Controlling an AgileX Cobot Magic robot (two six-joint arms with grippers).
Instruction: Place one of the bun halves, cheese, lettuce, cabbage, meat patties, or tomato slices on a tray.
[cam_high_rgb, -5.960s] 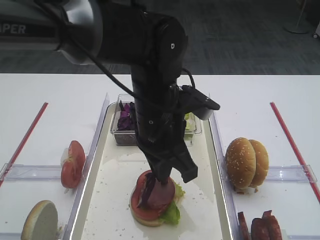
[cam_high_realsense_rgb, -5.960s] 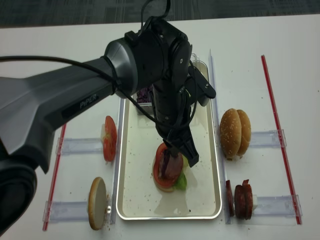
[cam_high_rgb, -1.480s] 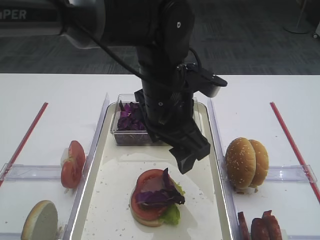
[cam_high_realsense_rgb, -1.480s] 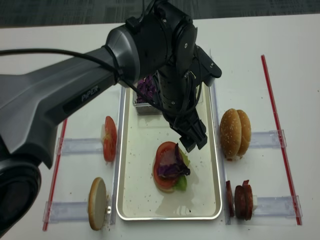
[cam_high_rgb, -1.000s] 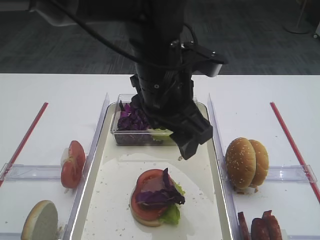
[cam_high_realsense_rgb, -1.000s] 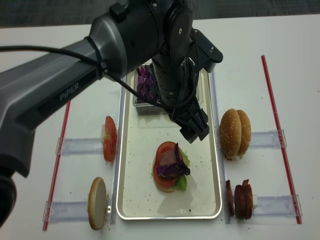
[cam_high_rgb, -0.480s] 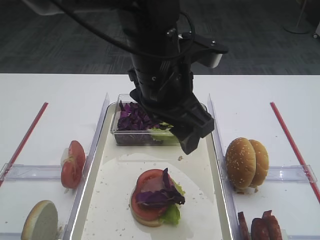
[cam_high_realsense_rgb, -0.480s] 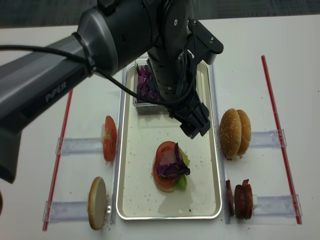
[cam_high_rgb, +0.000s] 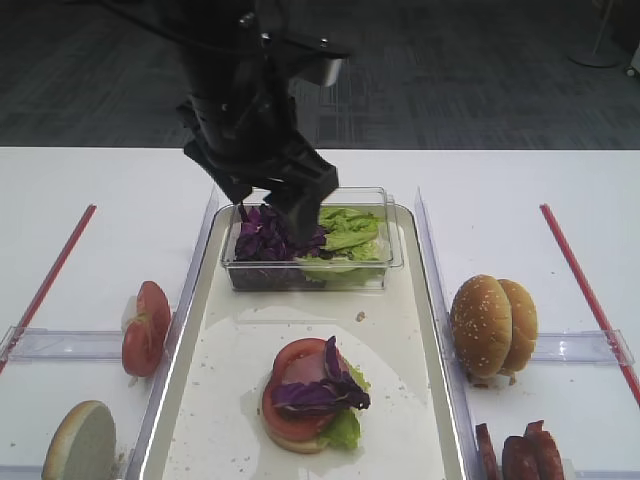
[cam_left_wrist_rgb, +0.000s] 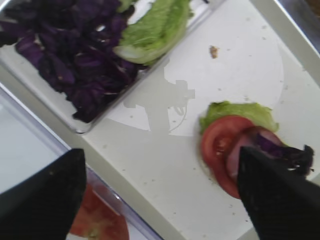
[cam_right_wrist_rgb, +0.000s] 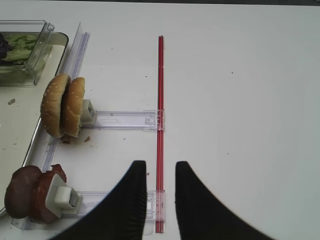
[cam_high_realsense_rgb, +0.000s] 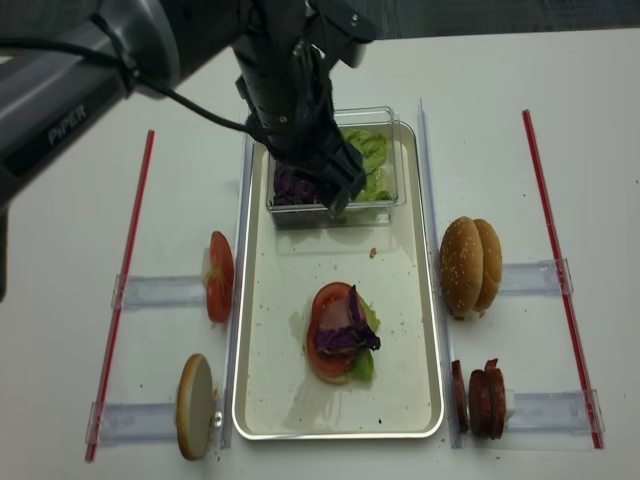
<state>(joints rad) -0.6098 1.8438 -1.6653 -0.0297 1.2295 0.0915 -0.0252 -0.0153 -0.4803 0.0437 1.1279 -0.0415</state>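
Crinkly purple cabbage (cam_high_rgb: 322, 388) sits atop the round tomato slice (cam_high_rgb: 296, 398) on the shiny-rimmed tray (cam_high_rgb: 411, 400). Left tool (cam_high_rgb: 272, 205) is spread wide, holding nothing; right tool (cam_right_wrist_rgb: 161, 172) looks slightly parted.

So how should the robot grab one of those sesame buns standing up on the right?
Probably from above, pinching the outer sesame bun half by its top rim. The two bun halves stand on edge, side by side, in a clear holder, so the top rim is free and only the outer broad faces are reachable.
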